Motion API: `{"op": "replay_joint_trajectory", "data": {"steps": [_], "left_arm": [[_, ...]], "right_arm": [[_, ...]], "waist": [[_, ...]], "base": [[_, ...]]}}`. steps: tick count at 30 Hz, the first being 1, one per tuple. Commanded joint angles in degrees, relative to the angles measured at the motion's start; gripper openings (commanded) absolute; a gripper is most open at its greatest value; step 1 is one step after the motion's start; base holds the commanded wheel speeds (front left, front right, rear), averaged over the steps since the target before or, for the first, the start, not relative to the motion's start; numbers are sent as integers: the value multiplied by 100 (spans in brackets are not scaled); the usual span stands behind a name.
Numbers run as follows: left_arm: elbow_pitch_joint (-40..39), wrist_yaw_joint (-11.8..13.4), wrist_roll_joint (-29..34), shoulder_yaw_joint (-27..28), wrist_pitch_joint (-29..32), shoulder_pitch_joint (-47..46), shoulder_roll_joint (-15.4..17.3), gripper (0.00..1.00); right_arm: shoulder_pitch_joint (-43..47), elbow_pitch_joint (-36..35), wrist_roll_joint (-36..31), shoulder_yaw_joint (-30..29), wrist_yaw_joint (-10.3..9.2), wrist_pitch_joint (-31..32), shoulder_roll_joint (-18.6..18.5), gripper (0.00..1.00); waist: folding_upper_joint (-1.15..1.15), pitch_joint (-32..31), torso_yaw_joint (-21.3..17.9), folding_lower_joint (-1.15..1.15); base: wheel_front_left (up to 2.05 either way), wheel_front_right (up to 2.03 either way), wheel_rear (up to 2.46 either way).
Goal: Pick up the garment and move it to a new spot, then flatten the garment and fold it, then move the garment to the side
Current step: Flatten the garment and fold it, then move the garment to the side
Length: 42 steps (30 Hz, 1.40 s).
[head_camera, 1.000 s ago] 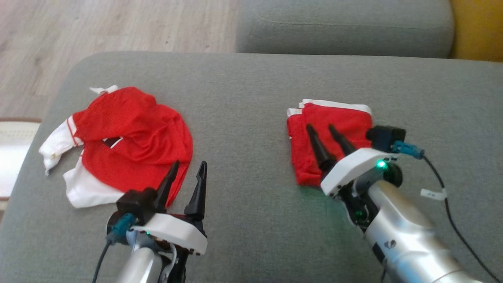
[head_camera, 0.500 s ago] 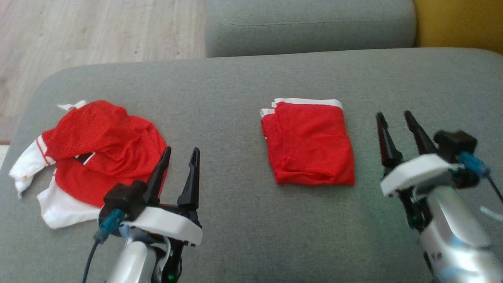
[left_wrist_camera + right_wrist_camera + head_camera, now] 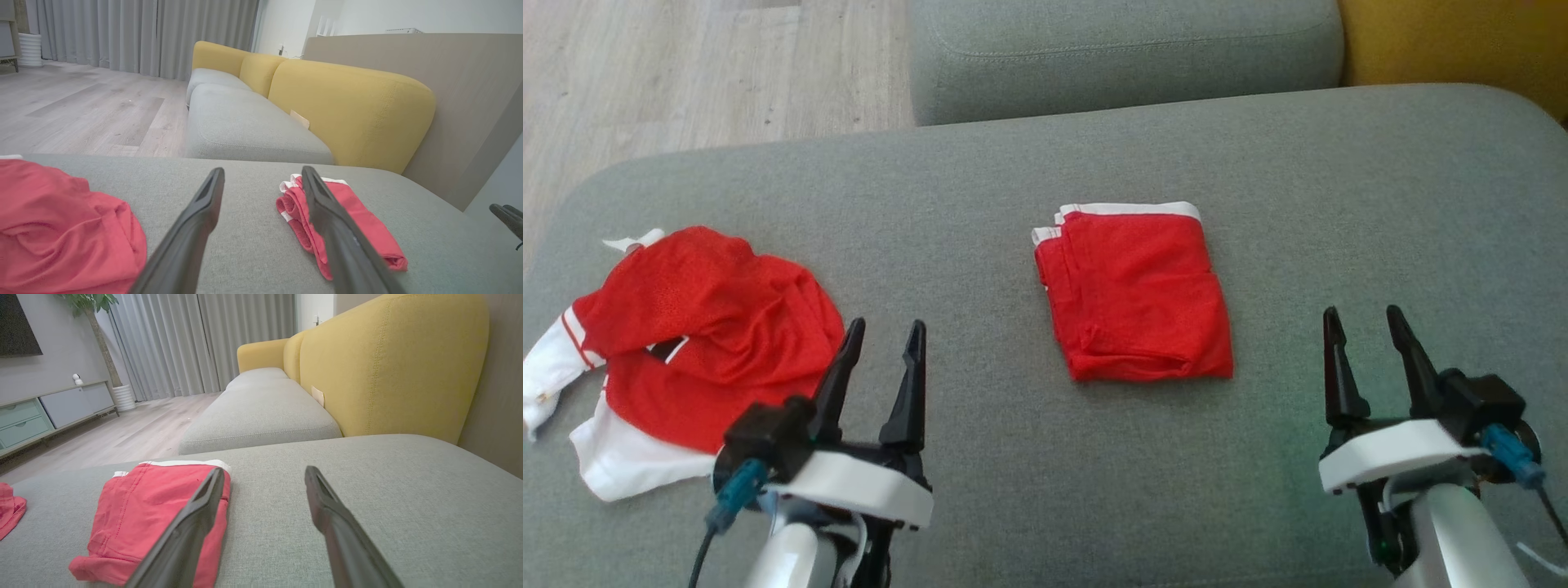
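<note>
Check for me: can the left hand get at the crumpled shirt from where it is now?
Probably yes. The left hand is open and empty, and the shirt lies just to its left on the cushion, with nothing standing between them.

A folded red garment [image 3: 135, 514] is seen laid flat on the grey cushion [image 3: 388, 490], beside the wide-spread right gripper [image 3: 264, 472].

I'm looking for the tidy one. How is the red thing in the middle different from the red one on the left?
The folded garment is a neat flat rectangle; the crumpled shirt is a rumpled heap. The folded garment shows one thin white band; the crumpled shirt has white parts sticking out. Both are red, lying on the grey cushion.
</note>
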Motion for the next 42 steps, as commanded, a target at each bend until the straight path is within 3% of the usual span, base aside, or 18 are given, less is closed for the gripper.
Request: {"op": "replay_joint_trajectory", "data": {"steps": [1, 12, 20, 33, 42], "left_arm": [[-244, 12, 34, 268, -70, -158, 26, 100], [-282, -26, 71, 211, -70, -147, 26, 100], [-204, -77, 61, 33, -70, -385, 26, 100], [-63, -115, -3, -186, -70, -761, 26, 100], [-22, -112, -5, -219, -70, -863, 26, 100]], "right_arm": [[-129, -277, 30, 164, -5, -60, 31, 100], [-47, -419, 127, 187, -5, 51, 35, 100], [-533, -186, -83, 79, -5, 634, 35, 100], [-1876, 1422, 310, -69, -5, 1774, 35, 100], [-2481, 2482, 727, 192, -5, 1647, 36, 100]], "waist": [[0, 3, -1, 0], [0, 83, 65, 0], [0, 482, 296, 0], [0, 1043, 767, 0], [0, 1185, 832, 0]], "base": [[0, 0, 0], [0, 0, 0], [0, 0, 0], [0, 0, 0], [0, 0, 0]]}}
